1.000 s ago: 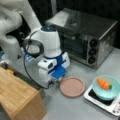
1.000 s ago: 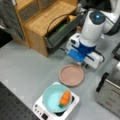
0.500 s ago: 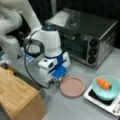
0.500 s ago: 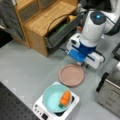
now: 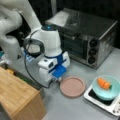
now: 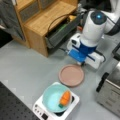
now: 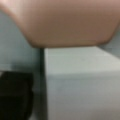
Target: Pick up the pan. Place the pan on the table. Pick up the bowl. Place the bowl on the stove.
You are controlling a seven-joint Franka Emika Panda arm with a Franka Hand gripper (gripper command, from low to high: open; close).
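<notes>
I see the pan [image 5: 72, 86] lying flat on the table [image 5: 75, 110], in the lower middle of both front views. The bowl [image 5: 105, 87], with an orange carrot [image 5: 104, 83] inside, sits on the stove [image 5: 95, 98] at the lower right of a front view. The gripper [image 5: 58, 79] is low, just beside the pan's rim; I cannot tell how wide it stands. In the wrist view the pan [image 7: 65, 22] fills the top. Behind stands the toaster oven [image 5: 87, 40], a wooden block [image 5: 17, 97] at lower left.

Both front views are soft and evenly lit, with faint shadows. A pale glare lies on the oven [image 5: 85, 27] top. The wrist view is heavily blurred, its lower left dark.
</notes>
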